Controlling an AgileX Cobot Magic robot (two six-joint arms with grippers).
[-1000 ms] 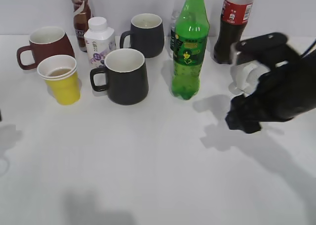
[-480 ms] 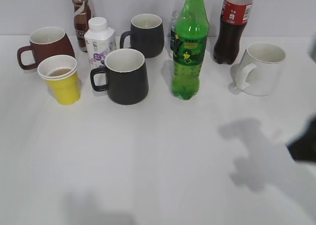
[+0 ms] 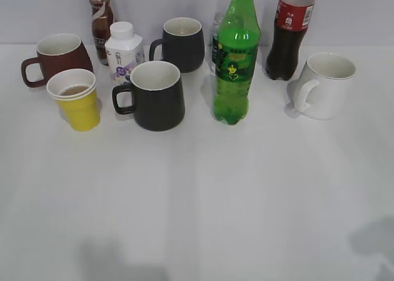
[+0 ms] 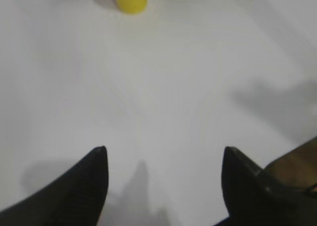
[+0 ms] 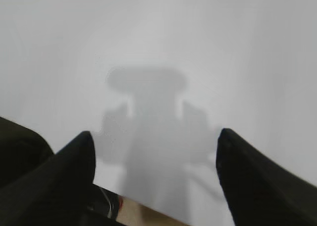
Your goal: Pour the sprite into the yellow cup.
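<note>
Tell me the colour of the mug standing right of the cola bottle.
The mug is white, inside and out; the exterior view shows it best.

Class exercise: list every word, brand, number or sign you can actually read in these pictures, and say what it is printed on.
No text reads clearly enough to quote.
Tall green plastic bottle: yellow emblem on label, lettering too small.
Dark cola bottle, red label: white marks, blurred.
Small white carton-shaped bottle: purple print, illegible.
Brown drink bottle: label lettering blurred.
Both wrist views: no text.
</note>
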